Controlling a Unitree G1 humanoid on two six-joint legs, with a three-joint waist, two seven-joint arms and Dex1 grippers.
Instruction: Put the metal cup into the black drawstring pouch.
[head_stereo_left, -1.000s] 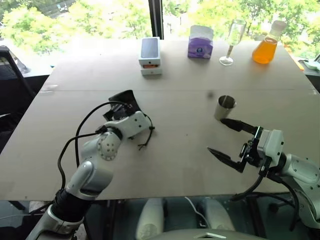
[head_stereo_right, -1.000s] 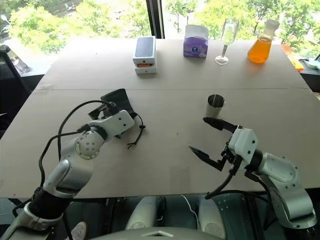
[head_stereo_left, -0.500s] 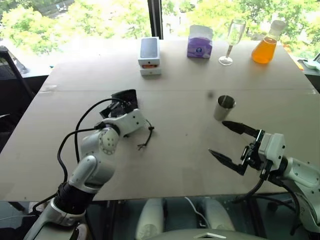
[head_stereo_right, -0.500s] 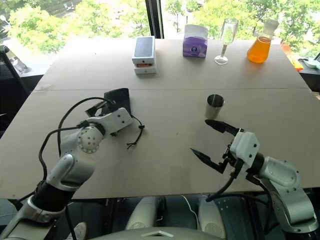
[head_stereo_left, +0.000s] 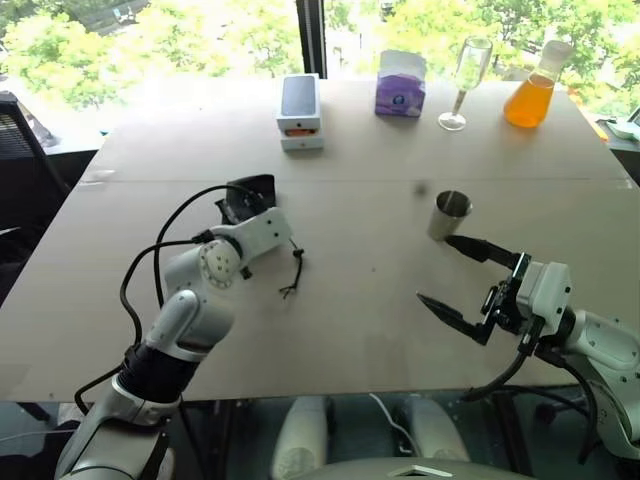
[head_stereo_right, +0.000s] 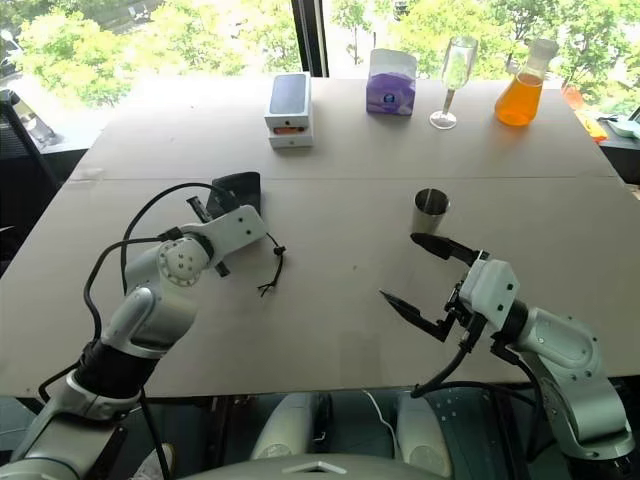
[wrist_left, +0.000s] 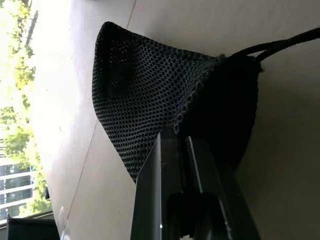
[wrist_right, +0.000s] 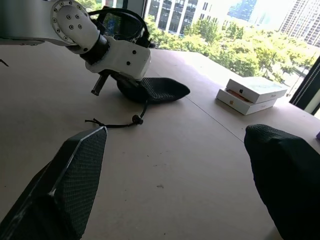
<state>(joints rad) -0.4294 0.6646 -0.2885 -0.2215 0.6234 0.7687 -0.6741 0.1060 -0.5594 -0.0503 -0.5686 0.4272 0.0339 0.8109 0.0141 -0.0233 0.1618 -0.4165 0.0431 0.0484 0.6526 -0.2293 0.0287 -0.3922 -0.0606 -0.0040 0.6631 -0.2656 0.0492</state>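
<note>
Left wrist view: my left gripper (wrist_left: 177, 142) has just clamped the black drawstring pouch (wrist_left: 150, 95).
Right gripper (head_stereo_left: 465, 278) stays spread, metal cup (head_stereo_left: 449, 215) just beyond.

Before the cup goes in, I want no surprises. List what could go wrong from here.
1. The left gripper is shut on the black drawstring pouch at its edge; if it has pinched both layers, the mouth may stay closed.
2. The metal cup stands upright just beyond the open right gripper; a finger could tip it over.
3. The drawstring cord trails loose on the table and could snag.
</note>
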